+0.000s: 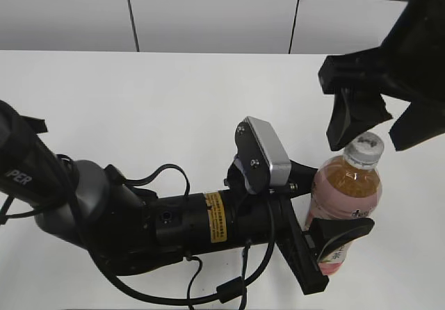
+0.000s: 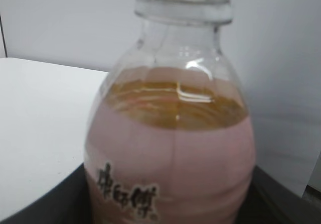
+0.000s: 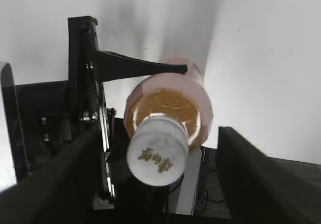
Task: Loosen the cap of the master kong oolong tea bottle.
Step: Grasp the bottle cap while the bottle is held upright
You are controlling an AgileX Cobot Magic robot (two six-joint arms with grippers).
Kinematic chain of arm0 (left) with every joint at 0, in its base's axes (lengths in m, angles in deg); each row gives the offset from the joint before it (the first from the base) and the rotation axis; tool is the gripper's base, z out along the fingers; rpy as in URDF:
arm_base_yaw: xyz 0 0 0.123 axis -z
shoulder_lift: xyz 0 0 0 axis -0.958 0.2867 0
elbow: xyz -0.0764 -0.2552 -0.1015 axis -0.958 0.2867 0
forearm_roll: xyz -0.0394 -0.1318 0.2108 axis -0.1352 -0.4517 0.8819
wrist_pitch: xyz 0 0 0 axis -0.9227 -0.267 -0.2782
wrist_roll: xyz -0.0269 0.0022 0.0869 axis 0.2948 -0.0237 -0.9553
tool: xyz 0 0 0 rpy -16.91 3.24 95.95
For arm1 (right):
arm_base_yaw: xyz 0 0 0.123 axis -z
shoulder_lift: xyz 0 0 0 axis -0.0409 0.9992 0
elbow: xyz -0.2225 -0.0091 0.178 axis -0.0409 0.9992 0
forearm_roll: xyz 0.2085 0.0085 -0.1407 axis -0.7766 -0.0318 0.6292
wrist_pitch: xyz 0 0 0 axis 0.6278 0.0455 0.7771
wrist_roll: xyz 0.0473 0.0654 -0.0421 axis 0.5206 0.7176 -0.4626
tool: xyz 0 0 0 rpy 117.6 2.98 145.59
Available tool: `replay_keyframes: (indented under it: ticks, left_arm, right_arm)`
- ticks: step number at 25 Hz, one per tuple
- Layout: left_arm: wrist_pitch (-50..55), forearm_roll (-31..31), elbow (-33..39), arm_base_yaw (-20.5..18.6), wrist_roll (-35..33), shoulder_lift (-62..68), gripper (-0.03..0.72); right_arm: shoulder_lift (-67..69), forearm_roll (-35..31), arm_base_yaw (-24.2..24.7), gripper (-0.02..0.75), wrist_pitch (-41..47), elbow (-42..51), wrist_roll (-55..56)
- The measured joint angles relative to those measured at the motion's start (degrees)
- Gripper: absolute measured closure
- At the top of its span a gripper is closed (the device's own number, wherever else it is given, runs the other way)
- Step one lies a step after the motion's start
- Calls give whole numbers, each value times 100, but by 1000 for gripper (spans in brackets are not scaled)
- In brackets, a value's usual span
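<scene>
The master kong oolong tea bottle [image 1: 345,193] stands upright on the white table, with amber tea and a pink label. Its white cap [image 1: 365,150] is on. My left gripper [image 1: 325,206] is shut on the bottle's labelled body from the left. The left wrist view shows the bottle [image 2: 170,148] close up between the left gripper's dark fingers [image 2: 170,211]. My right gripper [image 1: 379,126] hangs open just above the cap. In the right wrist view the cap [image 3: 158,151] lies between the right gripper's spread fingers [image 3: 158,184], touching neither, above the bottle's shoulder [image 3: 168,101].
The white table [image 1: 153,115] runs back to a pale panelled wall [image 1: 208,11]. The left arm with its cables [image 1: 139,219] fills the front left. The table's front edge and the floor with cables [image 3: 215,194] show in the right wrist view.
</scene>
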Motion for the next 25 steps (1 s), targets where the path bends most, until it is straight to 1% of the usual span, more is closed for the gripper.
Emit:
replay_keyframes:
  ticks: [10, 16, 25]
  left_arm:
    - [0, 2, -5, 0, 0, 0, 263]
    - [0, 2, -5, 0, 0, 0, 263]
    - [0, 7, -11, 0, 0, 0, 263]
  right_arm:
    - [0, -18, 0, 271, 0, 40, 6]
    - [0, -37, 0, 332, 0, 40, 6]
    - [0, -166, 0, 342, 0, 40, 6]
